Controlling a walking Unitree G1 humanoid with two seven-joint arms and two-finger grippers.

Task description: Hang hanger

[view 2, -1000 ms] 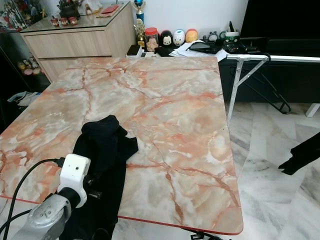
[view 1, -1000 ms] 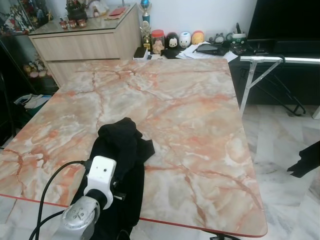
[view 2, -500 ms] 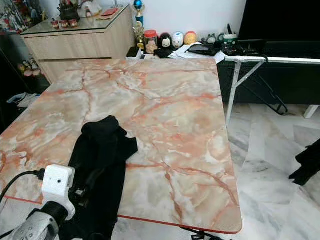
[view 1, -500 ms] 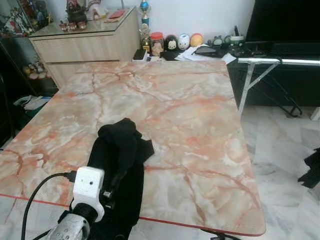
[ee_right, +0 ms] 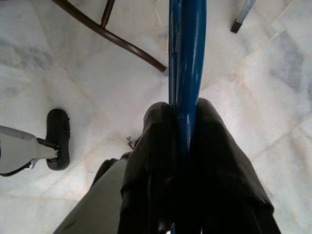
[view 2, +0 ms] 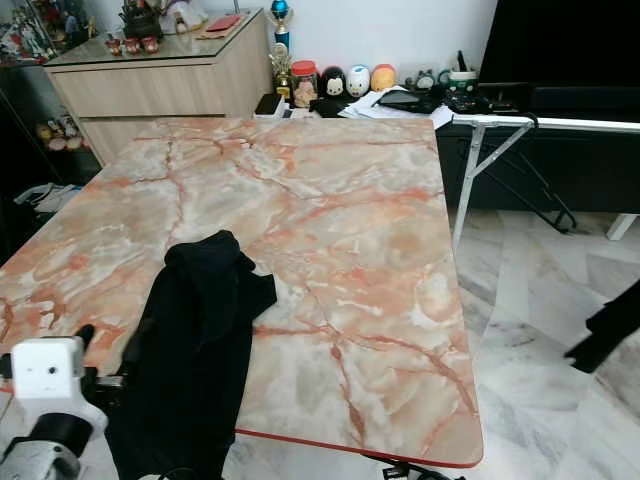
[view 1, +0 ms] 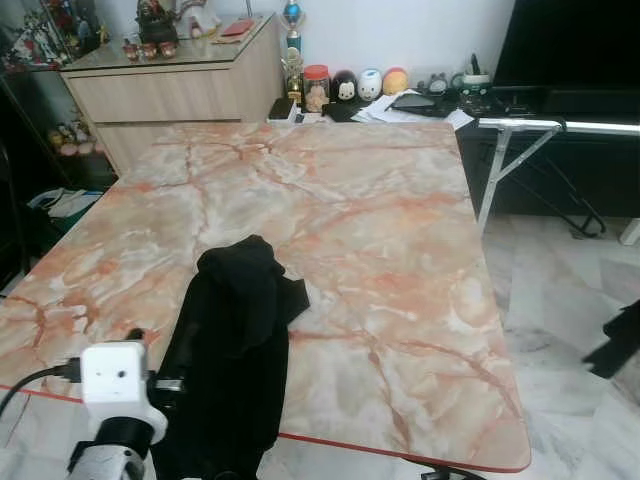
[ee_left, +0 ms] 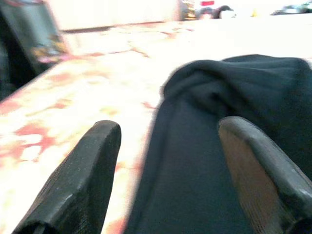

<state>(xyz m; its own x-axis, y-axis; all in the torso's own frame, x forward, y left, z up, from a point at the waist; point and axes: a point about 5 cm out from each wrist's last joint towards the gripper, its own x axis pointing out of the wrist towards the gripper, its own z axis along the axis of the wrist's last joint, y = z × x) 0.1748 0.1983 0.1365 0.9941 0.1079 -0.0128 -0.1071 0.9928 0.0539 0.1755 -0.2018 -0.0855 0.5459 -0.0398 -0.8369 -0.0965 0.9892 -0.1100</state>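
A black garment (view 1: pixel 238 350) lies bunched on the marble table (view 1: pixel 380 240) and hangs over its front edge. My left arm (view 1: pixel 112 385), with its white wrist camera, is raised at the front left, just beside the garment. In the left wrist view my left gripper (ee_left: pixel 168 129) is open, its two fingers spread before the dark cloth (ee_left: pixel 234 97) without touching it. My right gripper (ee_right: pixel 183 109) is shut on a blue hanger bar (ee_right: pixel 186 44), held low over the tiled floor. A dark shape (view 1: pixel 615 345) shows at the right edge, beside the table.
A wooden cabinet (view 1: pixel 170 85) stands at the back left, with jars and figurines (view 1: pixel 345 85) along the wall. A black bench (view 1: pixel 560 100) and a metal folding leg (view 1: pixel 510 165) stand at the right. A small wheel (ee_right: pixel 58 139) and a dark curved bar (ee_right: pixel 122 41) are on the floor.
My left arm has drawn back and to the left, off the garment toward the table's front edge. The dark shape at the right edge has dropped lower.
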